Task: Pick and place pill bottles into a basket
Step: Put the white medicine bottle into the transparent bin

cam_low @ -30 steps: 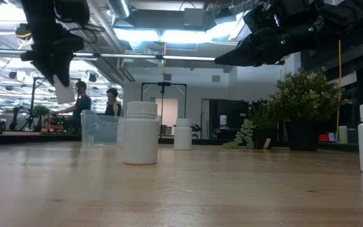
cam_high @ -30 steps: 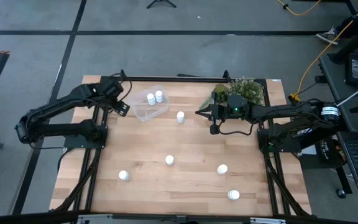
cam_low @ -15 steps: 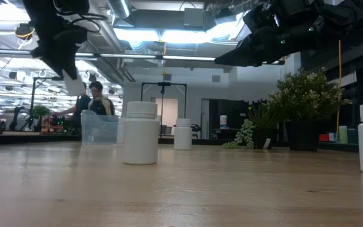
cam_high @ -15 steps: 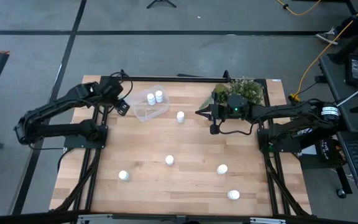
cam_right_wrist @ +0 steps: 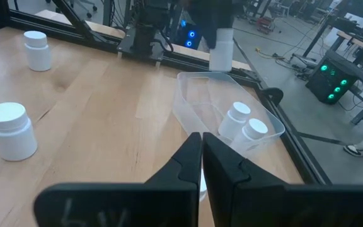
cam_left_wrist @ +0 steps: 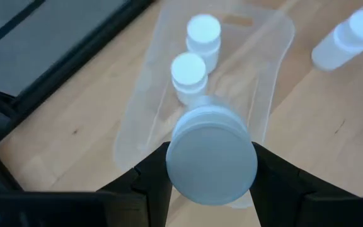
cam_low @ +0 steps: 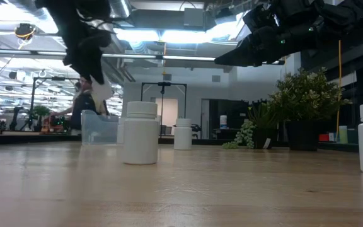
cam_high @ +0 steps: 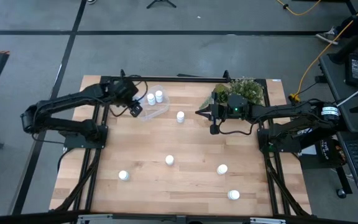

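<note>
Left gripper (cam_left_wrist: 210,165) is held above the near edge of the clear basket (cam_high: 160,109), its fingers clamped on a white pill bottle (cam_left_wrist: 211,154) seen cap-first in the left wrist view. Two pill bottles (cam_high: 155,97) are already lodged side by side inside the basket. A release made while the carried bottle is only over the rim could let it strike the wall and roll out onto the wooden table (cam_high: 191,143). A drop made straight onto the two seated bottles could be answered by a bounce or a toppled neighbour. The basket is light and see-through, so it is judged easy to shove or tip if the fingers are lowered into its wall.

A loose pill bottle (cam_high: 181,116) stands just beside the basket, between both arms. Four more bottles (cam_high: 169,160) are spread across the near half of the table. Right gripper (cam_high: 199,112) is held at the far right, by the green plant (cam_high: 244,88), its fingers pressed together on nothing.
</note>
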{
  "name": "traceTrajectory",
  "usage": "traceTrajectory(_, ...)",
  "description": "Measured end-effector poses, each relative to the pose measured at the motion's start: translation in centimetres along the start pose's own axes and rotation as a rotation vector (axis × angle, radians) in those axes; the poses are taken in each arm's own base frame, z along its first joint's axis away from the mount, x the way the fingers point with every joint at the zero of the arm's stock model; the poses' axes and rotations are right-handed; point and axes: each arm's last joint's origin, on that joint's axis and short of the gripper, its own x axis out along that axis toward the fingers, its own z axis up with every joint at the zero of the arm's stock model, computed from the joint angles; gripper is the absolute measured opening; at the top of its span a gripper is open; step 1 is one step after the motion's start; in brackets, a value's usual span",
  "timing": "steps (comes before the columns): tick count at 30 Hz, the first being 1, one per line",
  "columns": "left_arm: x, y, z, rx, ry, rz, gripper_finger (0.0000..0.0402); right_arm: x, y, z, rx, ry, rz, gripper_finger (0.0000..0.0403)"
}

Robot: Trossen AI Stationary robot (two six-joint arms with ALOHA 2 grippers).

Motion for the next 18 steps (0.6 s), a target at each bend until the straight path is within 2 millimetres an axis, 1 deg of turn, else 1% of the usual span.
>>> traceTrajectory(3, 0.8, -0.4, 0.9, 0.032, 0.057, 0.015, 0.0165, 0.0, 0.0, 0.0, -0.002, 0.000, 0.000, 0.0019)
traceTrajectory(10, 2.0, -1.3, 3.8, 0.150, 0.123, 0.025, 0.0165, 0.0, 0.0, 0.0, -0.005, 0.000, 0.000, 0.0019)
traceTrajectory(14, 2.6, -1.5, 4.5, 0.183, 0.207, 0.040, 0.0165, 0.0, 0.0, 0.0, -0.004, 0.000, 0.000, 0.0019)
traceTrajectory(18, 3.3, -1.6, 4.5, 0.209, 0.260, 0.053, 0.0165, 0.0, 0.0, 0.0, -0.003, 0.001, 0.000, 0.0019)
